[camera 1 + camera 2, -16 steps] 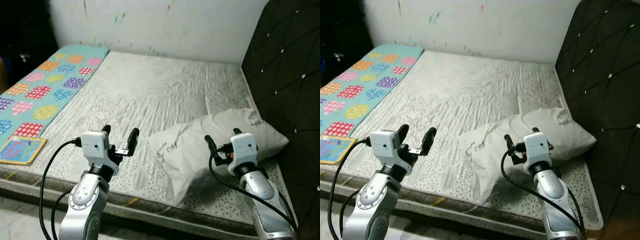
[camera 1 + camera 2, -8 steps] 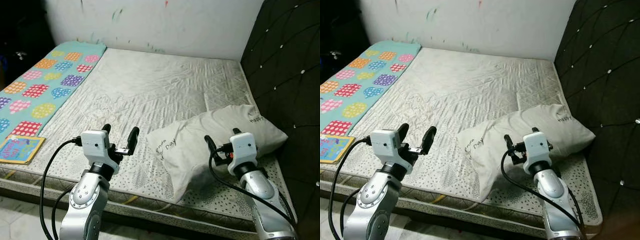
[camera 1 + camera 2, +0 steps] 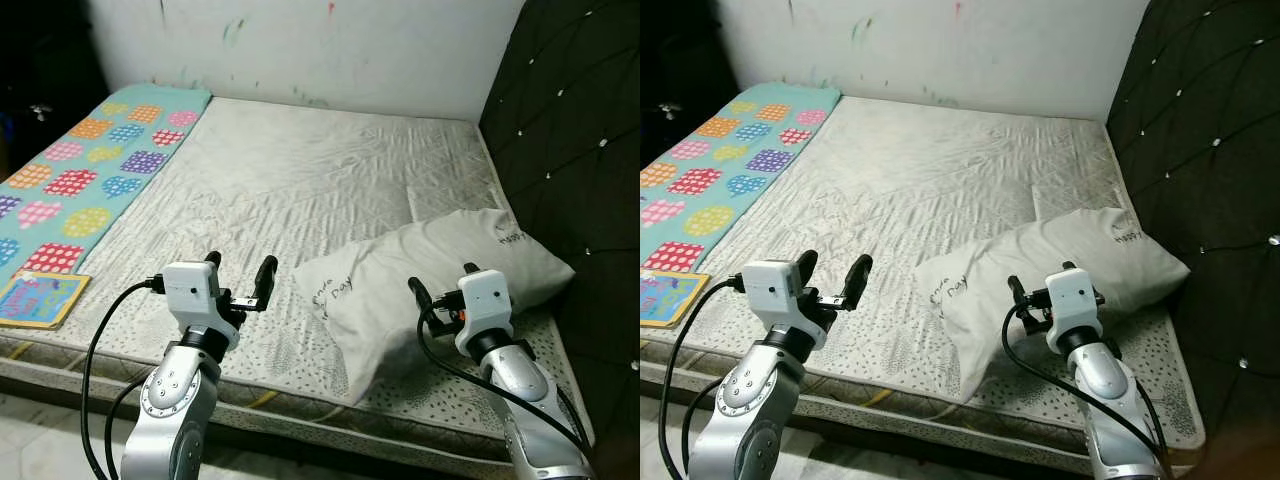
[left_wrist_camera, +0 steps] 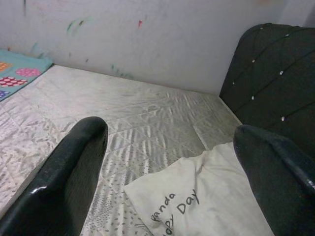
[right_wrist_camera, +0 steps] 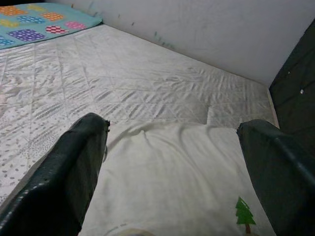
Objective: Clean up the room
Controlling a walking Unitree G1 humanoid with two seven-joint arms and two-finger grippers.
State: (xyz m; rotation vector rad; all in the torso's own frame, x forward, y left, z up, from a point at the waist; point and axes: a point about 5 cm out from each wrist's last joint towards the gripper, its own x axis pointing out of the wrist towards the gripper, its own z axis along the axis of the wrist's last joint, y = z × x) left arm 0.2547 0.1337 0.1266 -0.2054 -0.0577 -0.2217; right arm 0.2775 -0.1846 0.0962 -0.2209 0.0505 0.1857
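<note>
One bare grey mattress (image 3: 300,190), one dark tufted headboard (image 3: 570,150), one dotted teal mat (image 3: 90,170), one white pillow (image 3: 420,285) lying by the headboard, one book (image 3: 38,298), two grippers, left gripper (image 3: 240,272) spread, right gripper (image 3: 440,285) spread over the pillow.

the camera's tilting down a bit, and the right gripper (image 3: 440,292) is sinking slightly lower over the pillow (image 3: 400,285).

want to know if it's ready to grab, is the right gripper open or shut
Open. The right gripper has its two black fingers spread wide apart, with the white pillow showing in the gap between them and nothing held.
</note>
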